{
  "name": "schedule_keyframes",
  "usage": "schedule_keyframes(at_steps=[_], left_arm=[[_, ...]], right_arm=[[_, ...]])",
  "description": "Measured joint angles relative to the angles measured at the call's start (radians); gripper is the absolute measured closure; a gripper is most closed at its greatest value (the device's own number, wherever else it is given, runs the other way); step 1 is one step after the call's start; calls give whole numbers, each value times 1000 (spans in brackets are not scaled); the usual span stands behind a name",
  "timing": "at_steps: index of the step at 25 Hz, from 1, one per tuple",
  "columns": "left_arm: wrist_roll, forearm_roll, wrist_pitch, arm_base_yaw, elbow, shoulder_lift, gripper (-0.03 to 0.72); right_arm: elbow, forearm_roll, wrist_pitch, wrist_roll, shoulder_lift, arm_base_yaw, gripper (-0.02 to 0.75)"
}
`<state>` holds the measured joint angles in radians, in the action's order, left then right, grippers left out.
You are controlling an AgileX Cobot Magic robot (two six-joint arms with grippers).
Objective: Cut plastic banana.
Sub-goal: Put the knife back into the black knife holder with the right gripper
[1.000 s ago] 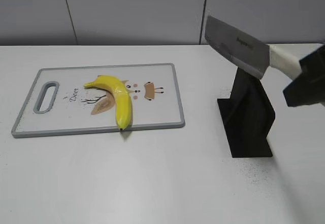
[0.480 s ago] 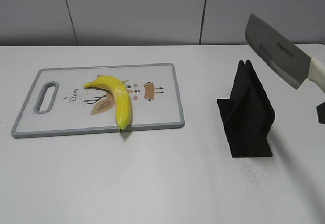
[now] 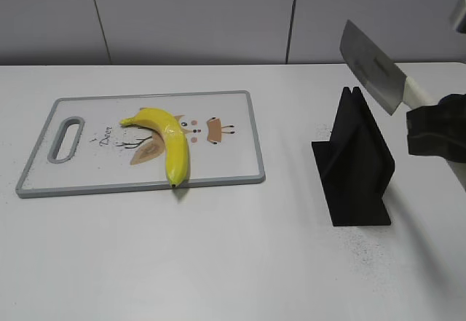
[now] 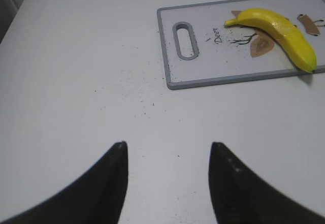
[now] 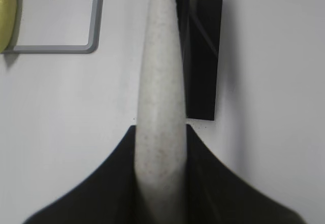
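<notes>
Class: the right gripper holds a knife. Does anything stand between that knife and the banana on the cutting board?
Partly: the black knife stand sits just below the knife, on the table between the right gripper and the plastic banana. Beyond it, nothing visible intervenes.

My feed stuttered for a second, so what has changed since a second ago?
The right gripper still grips the knife. It swung the knife right, away from the stand, then partway back; the blade now hangs above the stand's right side. The banana, board and stand have not moved. The left gripper is open over bare table.
</notes>
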<state>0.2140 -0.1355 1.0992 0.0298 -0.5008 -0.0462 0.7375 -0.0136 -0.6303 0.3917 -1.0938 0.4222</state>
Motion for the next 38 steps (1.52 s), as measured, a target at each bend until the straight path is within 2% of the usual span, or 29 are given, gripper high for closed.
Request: schedule_keyframes(at_steps=[7, 15, 38], left_arm=[[0, 0, 0, 0, 0, 1, 195], [0, 0, 0, 0, 0, 1, 198], [0, 0, 0, 0, 0, 1, 198]], right_arm=[[0, 27, 110, 55, -89, 0, 545], [0, 139, 130, 168, -148, 0, 545], [0, 108, 101, 162, -283, 1, 545]])
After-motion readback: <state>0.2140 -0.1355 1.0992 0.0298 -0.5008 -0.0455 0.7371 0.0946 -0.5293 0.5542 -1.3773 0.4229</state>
